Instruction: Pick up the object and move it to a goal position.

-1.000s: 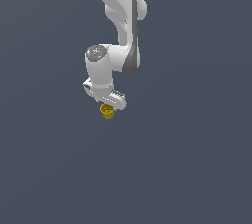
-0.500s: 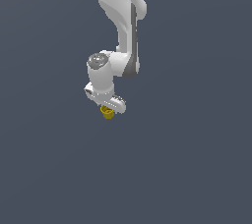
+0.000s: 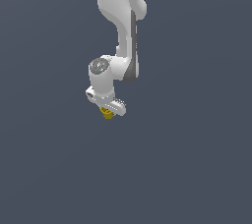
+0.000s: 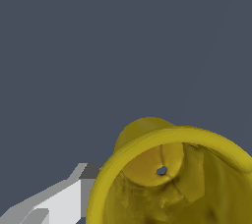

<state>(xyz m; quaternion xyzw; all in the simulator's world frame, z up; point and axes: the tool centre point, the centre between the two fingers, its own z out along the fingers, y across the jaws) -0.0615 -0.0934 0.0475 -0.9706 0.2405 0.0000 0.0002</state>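
Fingers of the gripper are open around the yellow cup.

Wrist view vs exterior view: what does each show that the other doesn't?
Only the wrist view: the yellow cup's open mouth, rim and a small hole in its base, close up, beside one of the fingers.

Only the exterior view: the whole white arm reaching down, with the gripper over the cup.

Both: the cup and the plain grey background.

no readable text, no labels, no brands, no numbers, no signs anywhere
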